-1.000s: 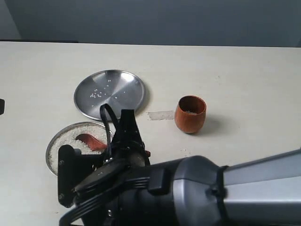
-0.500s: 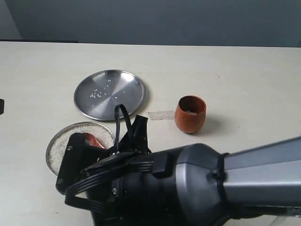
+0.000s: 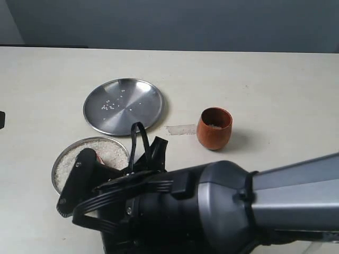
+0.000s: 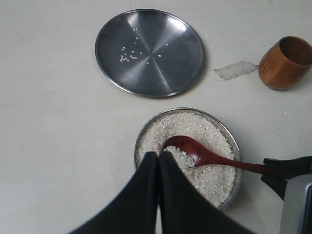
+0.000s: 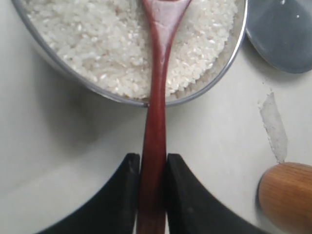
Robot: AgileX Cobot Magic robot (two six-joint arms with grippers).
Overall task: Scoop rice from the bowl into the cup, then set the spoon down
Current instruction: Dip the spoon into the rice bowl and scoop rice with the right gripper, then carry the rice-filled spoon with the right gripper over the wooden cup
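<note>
Exterior, bowl: a round, deep stainless-steel bowl [image 3: 68, 154] sits at the near left of the pale table [image 3: 275, 84], half hidden behind the right arm's black bulk
Exterior, rice: off-white uncooked grains of rice [image 3: 111, 151] fill the bowl
Exterior, cup: a small reddish-brown wooden cup [image 3: 214, 128] stands upright well apart to the right, with a few grains inside
Exterior, other things: a flat steel plate [image 3: 124, 106] with scattered grains lies behind the bowl; a pale strip of tape [image 3: 181, 129] lies between plate and cup
Exterior, fingers: neither pair shows here
Left wrist, spoon: a slender glossy reddish-brown wooden spoon [image 4: 195, 152] rests with its oval end sunk in the rice and some grains in it; the handle crosses the rim toward the right gripper [image 4: 267, 169]
Left wrist, left gripper: the left gripper [image 4: 157, 156] has its fingers pressed together, empty, and hangs high above the table
Right wrist, right gripper: its fingers [image 5: 127, 175] are clenched on the spoon's handle, one on each side, outside the bowl and near the handle's far end
Right wrist, handling: the spoon is probably light and stiff, and its gloss may let it twist in the grip; a hold far back gives reach but little control; loose grains would spill at any tilt; the cup looks light enough to tip if knocked
</note>
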